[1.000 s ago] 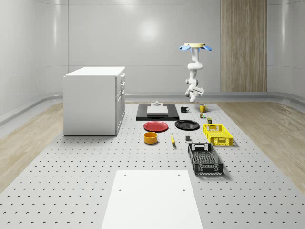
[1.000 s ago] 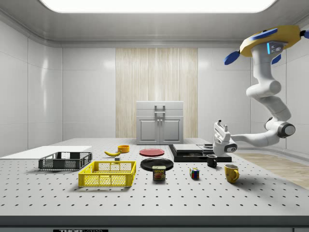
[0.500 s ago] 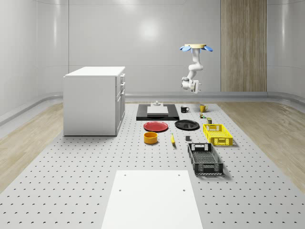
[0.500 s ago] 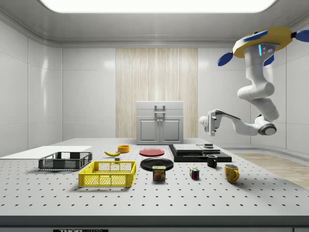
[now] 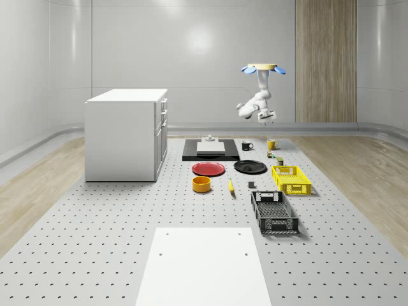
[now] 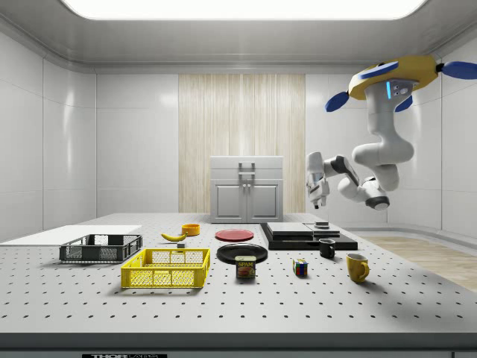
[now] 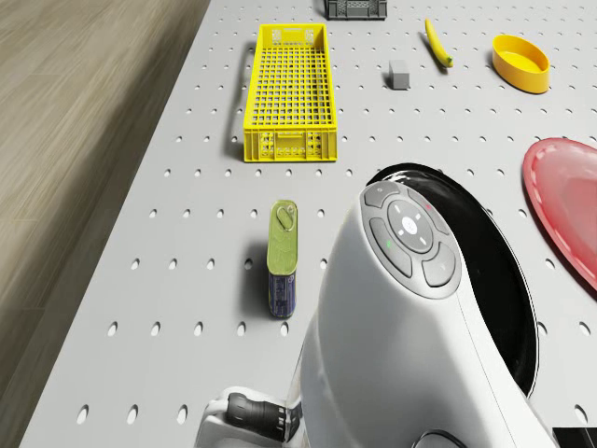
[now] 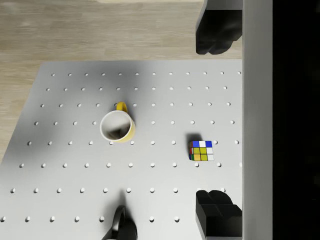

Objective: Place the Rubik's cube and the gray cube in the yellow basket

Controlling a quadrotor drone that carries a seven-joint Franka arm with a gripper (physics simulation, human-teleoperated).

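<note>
Jaws spread wide, nothing between them; two-finger gripper (image 8: 218, 127) hangs in the air well above the perforated grey table (image 8: 75, 190), pointing down, dark fingertips (image 8: 216, 32) framing the multicoloured Rubik's cube (image 8: 201, 150), which sits on the table far below. Yellow mug (image 8: 117, 125) stands upright near the cube, apart from it; black mug (image 8: 121, 227) further along. White seven-joint arm (image 6: 373, 168) is folded up under the drone (image 6: 391, 74), which hovers high over the far end of the table by the mugs, toward the side view's right. In the side view the gripper (image 6: 317, 195) is above the black slab (image 6: 309, 237) and black mug (image 6: 327, 248). Yellow mesh basket (image 7: 287, 93) is well apart from the Rubik's cube, past an upright tin can (image 7: 283, 261), and nothing shows inside it. Small gray cube (image 7: 399, 74) lies on the table just beside the basket, between it and a banana (image 7: 437, 42). Also on the table: black plate (image 5: 250, 167), red plate (image 5: 208, 169), yellow-orange bowl (image 5: 201, 184), black mesh crate (image 5: 274, 212), white cabinet (image 5: 126, 134).
</note>
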